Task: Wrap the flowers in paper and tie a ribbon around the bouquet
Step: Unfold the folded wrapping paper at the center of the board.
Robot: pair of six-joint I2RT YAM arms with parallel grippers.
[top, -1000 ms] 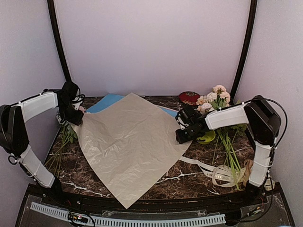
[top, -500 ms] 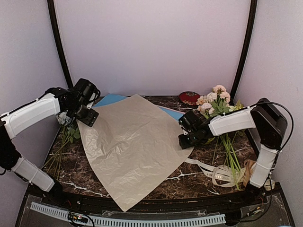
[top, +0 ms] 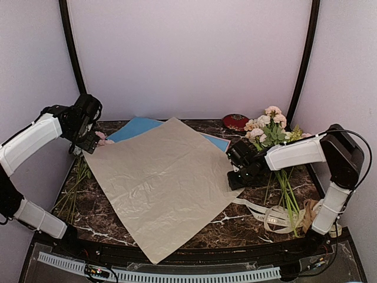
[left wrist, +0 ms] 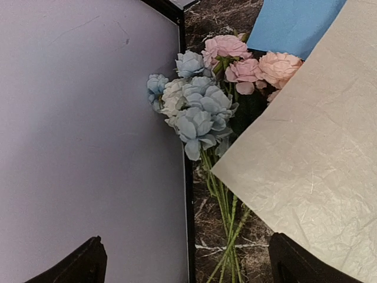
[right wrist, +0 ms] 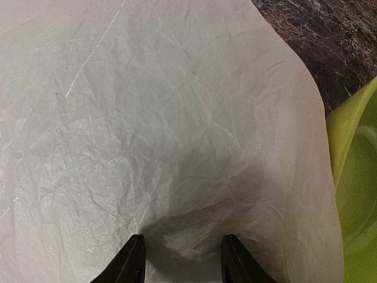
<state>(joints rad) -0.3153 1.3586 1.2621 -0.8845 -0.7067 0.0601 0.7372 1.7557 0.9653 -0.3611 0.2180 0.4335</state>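
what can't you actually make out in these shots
- Lettering on the ribbon: top view, too small to read in full.
- Blue sheet: top view, mostly hidden under the tan paper.
- Green thing: right wrist view, cut off by the right edge, so what it is stays unclear.
- Whether the right gripper touches the tan paper: right wrist view looks straight down, top view too small.

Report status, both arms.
Left gripper open, empty. Right gripper part-open at paper corner. Paper flat, flowers not on it. Blue sheet under paper.
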